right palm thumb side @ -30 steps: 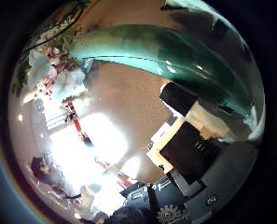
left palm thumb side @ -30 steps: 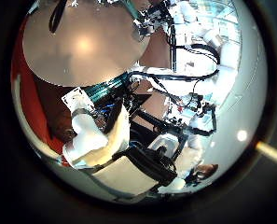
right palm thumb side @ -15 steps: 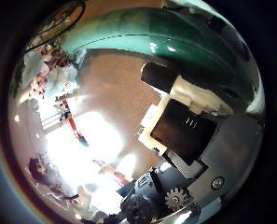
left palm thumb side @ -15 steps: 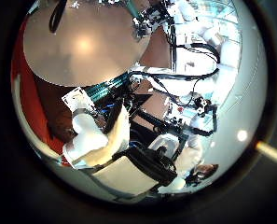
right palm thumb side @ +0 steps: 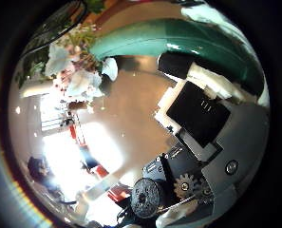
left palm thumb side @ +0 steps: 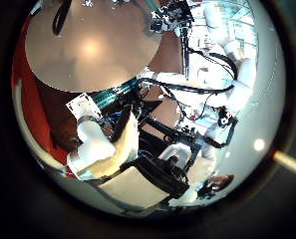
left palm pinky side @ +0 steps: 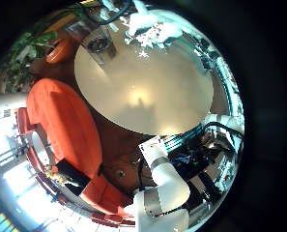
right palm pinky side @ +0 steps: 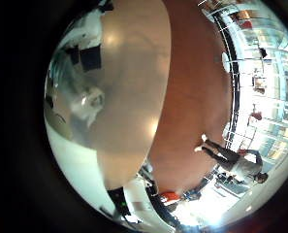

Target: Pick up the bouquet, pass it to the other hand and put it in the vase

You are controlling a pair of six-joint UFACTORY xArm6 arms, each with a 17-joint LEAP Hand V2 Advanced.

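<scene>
In the right thumb side palm view the bouquet (right palm thumb side: 74,66) fills much of the picture, its flower heads at one end of a thick wrapped stem (right palm thumb side: 178,43). My right hand's fingers (right palm thumb side: 202,109) curl in against that stem. In the left little finger side palm view the flowers (left palm pinky side: 148,24) hang over the far edge of the round table (left palm pinky side: 153,92), beside the glass vase (left palm pinky side: 100,43) standing on it. My right hand (left palm thumb side: 172,15) shows there in the left thumb side palm view. My left hand (left palm pinky side: 167,184) is away from the table, fingers relaxed, holding nothing.
A curved sofa (left palm pinky side: 61,121) stands on the floor beside the table. The right little finger side palm view shows the tabletop (right palm pinky side: 134,78) and floor (right palm pinky side: 197,87) beyond its edge. The right arm (left palm thumb side: 232,70) reaches over the table's far side.
The right palm view has swung, so the flower heads now show larger and nearer. The right hand's fingers have closed further onto the stem. The left hand has stayed put.
</scene>
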